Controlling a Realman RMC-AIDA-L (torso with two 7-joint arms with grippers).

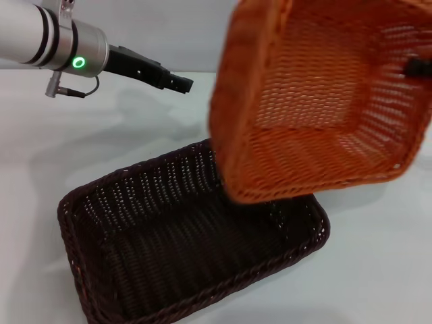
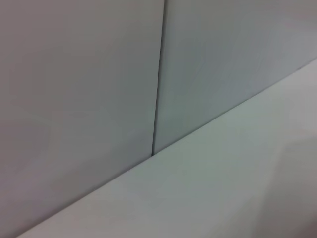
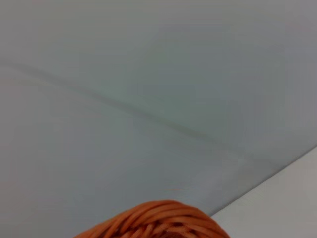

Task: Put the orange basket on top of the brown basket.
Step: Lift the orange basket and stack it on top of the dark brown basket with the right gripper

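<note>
The orange basket (image 1: 324,94) hangs in the air, tipped steeply so its open side faces me, over the far right corner of the brown basket (image 1: 196,250). The brown basket lies flat on the white table with its open side up and nothing in it. My right gripper (image 1: 417,66) holds the orange basket by its right rim; only one black finger shows inside the rim. The braided orange rim also shows in the right wrist view (image 3: 158,223). My left gripper (image 1: 177,82) is held in the air at the upper left, away from both baskets.
The white table (image 1: 378,270) runs to a pale wall (image 2: 79,89) at the back. The left arm's silver wrist (image 1: 54,44) with a green light hangs over the table's far left.
</note>
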